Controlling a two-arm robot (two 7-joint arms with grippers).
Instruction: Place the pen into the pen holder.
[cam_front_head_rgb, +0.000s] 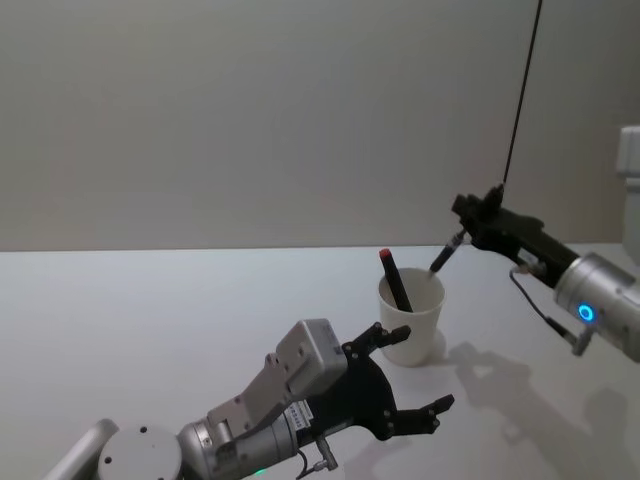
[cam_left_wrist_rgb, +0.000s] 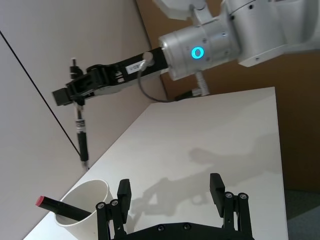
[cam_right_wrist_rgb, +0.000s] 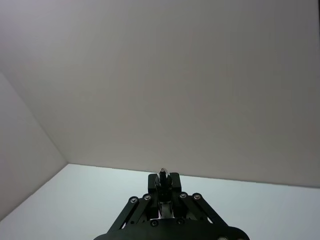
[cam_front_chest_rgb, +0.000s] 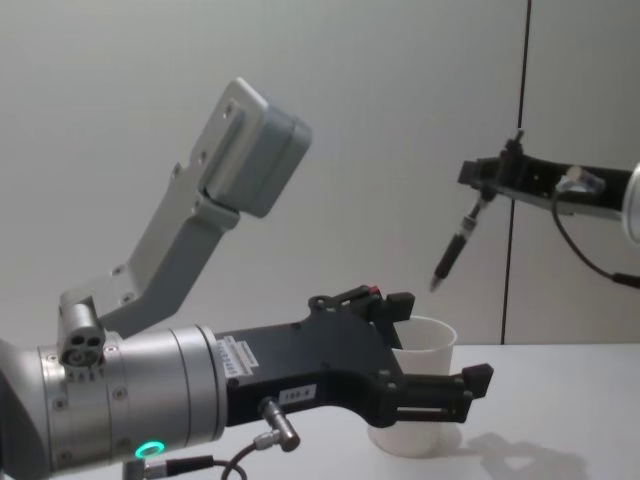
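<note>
Right pincer (cam_front_head_rgb: 468, 222), pen (cam_front_head_rgb: 444, 255) top showing

A white table (cam_front_head_rgb: 150, 320) stands before a plain grey wall (cam_front_head_rgb: 250, 120).

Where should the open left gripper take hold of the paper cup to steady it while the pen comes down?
Probably the cup's mid wall, from the robot's near-left side, where the left gripper already sits open. It stands upright and tapers downward, and a red-tipped marker leans inside, so avoid the rim. The right gripper holds the pen above it.
</note>
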